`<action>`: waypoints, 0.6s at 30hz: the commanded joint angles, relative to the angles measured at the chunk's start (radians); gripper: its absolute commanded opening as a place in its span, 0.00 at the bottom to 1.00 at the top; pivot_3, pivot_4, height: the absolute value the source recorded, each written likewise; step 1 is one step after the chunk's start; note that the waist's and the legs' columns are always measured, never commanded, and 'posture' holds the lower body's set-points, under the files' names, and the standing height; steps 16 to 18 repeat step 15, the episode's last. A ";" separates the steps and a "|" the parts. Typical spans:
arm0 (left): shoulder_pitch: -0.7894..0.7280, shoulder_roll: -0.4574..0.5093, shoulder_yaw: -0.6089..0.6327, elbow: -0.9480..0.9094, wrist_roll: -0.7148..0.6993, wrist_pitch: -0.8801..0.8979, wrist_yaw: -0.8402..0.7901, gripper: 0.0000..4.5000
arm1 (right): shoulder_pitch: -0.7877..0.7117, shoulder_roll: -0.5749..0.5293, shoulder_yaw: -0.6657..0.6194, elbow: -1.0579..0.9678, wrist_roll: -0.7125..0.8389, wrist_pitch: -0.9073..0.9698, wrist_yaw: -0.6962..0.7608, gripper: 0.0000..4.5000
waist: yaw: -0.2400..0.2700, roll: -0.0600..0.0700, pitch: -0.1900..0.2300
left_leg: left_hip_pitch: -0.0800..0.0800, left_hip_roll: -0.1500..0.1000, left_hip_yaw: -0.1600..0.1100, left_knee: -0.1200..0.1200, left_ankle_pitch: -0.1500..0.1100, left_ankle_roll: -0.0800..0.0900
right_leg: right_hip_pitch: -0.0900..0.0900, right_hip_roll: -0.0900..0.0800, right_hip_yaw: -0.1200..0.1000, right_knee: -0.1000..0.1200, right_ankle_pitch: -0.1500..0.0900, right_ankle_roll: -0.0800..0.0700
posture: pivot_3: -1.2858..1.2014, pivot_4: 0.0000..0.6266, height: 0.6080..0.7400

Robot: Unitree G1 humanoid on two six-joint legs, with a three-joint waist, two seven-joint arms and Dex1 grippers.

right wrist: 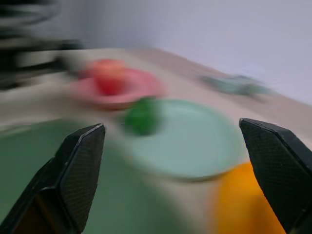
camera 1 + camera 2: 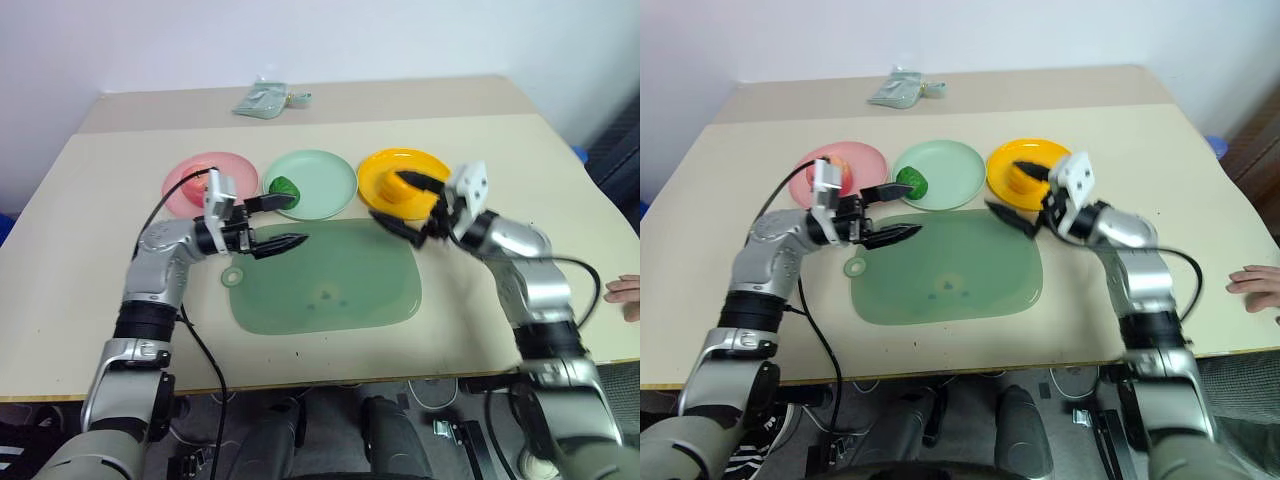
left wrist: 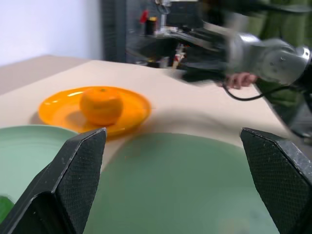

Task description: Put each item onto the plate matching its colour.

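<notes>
Tools first: your left tool (image 2: 272, 222) stands released with nothing between its two black fingers, at the middle left of the frame over the near rim of the mint green plate (image 2: 325, 180). Your right tool (image 2: 408, 205) is likewise released and empty, at the middle right, hanging over the near edge of the yellow-orange plate (image 2: 385, 170).

- Orange (image 3: 101, 104): sits on the yellow-orange plate, touching it, just beside the right tool's upper finger, partly hidden by it in the head view.
- Green pepper (image 2: 285, 187): on the mint green plate, toward its left side, just behind the left tool's fingers.
- Apple (image 1: 109, 75): on the pink plate (image 2: 190, 180), upper left of the frame, partly hidden behind the left wrist in the head view; clear in the right wrist view.
- Pale-green mat (image 2: 330, 285): lower centre of the desk (image 2: 90, 260), bare of fruit.

Judgement: all three items appear matched to their plates, so the step in hand is clearing away.

How to do it well:
- Draw each tool back toward you and slightly up, not sideways, so no finger clips a plate rim or nudges the fruit.
- Keep both tools released; nothing needs gripping.
- Mind the person's hand (image 2: 622, 296) at the right edge of the desk when the right arm swings back.
</notes>
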 commanded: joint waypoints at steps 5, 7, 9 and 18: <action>0.079 0.051 0.081 -0.052 -0.056 0.017 0.004 1.00 | 0.121 -0.024 -0.037 -0.293 0.104 0.130 -0.047 1.00 | -0.002 0.001 -0.001 | 0.002 0.003 0.001 -0.002 0.000 -0.001 | 0.000 0.001 0.001 0.000 0.000 -0.001 | 0.52 0.24 1.00; 0.147 0.057 0.083 -0.082 -0.054 0.006 -0.003 1.00 | 0.190 -0.036 -0.043 -0.327 0.065 0.114 -0.068 1.00 | 0.001 0.001 -0.001 | 0.001 0.003 0.001 -0.002 0.000 0.000 | -0.001 0.001 0.001 -0.001 0.000 -0.001 | 0.52 0.24 1.00; 0.192 0.047 0.090 -0.105 -0.053 -0.010 0.013 1.00 | 0.240 -0.049 -0.056 -0.357 0.060 0.116 -0.080 1.00 | 0.009 0.001 -0.001 | 0.001 0.002 0.001 -0.002 0.000 0.000 | 0.000 0.000 0.001 -0.001 0.000 -0.001 | 0.52 0.24 1.00; 0.275 -0.046 0.056 -0.145 -0.022 -0.127 0.056 1.00 | 0.300 -0.047 -0.063 -0.382 0.041 0.110 -0.129 1.00 | 0.032 0.001 -0.001 | 0.001 0.002 0.002 0.000 0.000 0.000 | 0.001 0.000 0.001 -0.002 -0.001 -0.003 | 0.52 0.24 1.00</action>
